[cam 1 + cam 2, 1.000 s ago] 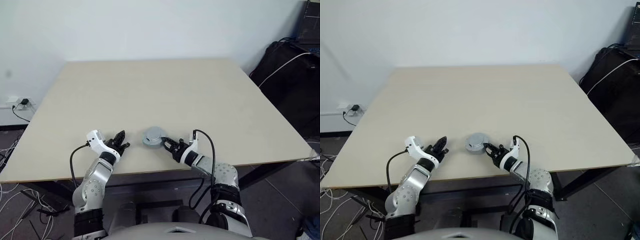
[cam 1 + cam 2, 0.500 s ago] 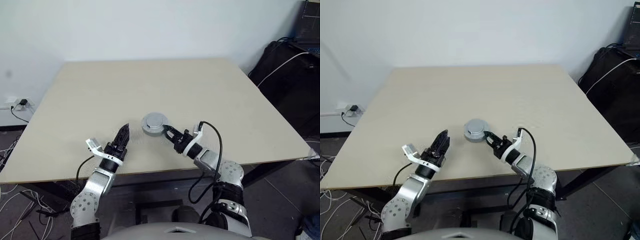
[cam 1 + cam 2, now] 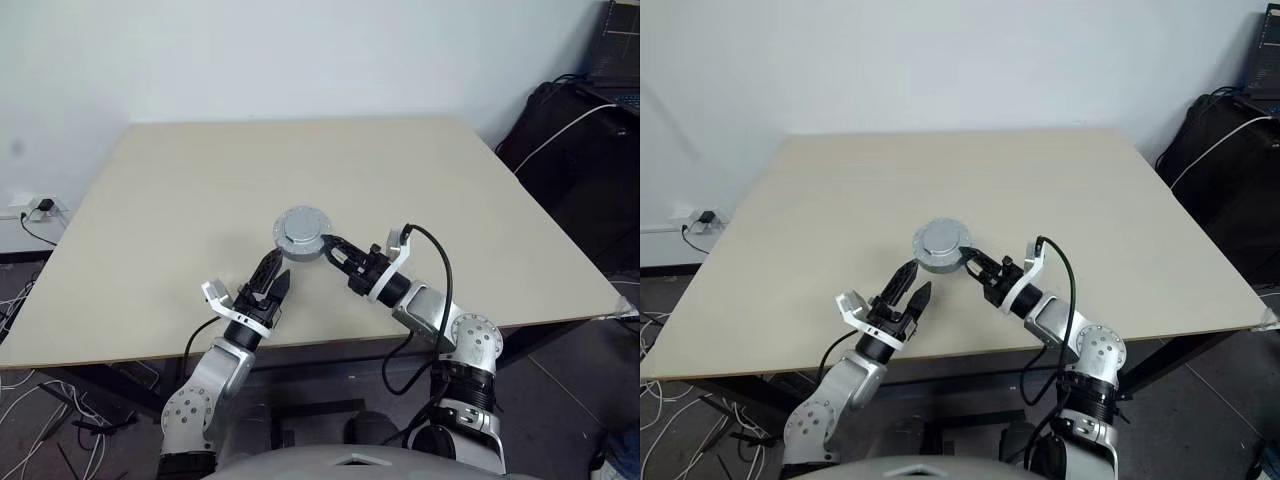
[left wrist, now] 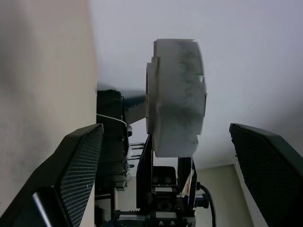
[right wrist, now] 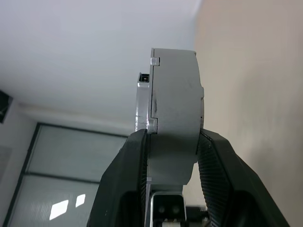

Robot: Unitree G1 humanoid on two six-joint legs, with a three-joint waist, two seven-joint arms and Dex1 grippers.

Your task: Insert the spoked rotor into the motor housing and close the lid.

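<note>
Spreading across most of the head views, the pale beige desk (image 3: 400, 190) carries nothing on its bare top; a white wall rises behind it and dark bags and cables (image 3: 580, 130) sit off its right edge.

Both arms reach up over the near edge of the desk. The right arm comes in from the right with a black cable looping over its wrist, and its right gripper (image 3: 333, 250) points toward the left and up. Its fingers are clamped on the motor housing (image 3: 301, 232), a round grey-silver assembly held clear above the desk surface near its front middle. In the head views the housing shows a flat round face with a raised centre, tipped toward the camera. In the right wrist view the housing (image 5: 173, 118) is seen edge-on, a thick drum with a thinner stepped plate on one side, and the two ribbed black fingers (image 5: 125, 189) press on its opposite flat faces, gripping the part nearest the wrist.

The left arm rises from the lower left, and the left gripper (image 3: 270, 282) sits just below and to the left of the housing, not touching it. Its fingers are spread wide apart and hold nothing. In the left wrist view the two black textured fingers (image 4: 75, 165) stand far apart at either side, and the housing (image 4: 176, 97) hangs in the gap ahead of them, edge-on, with the right gripper's fingers beneath it.
</note>
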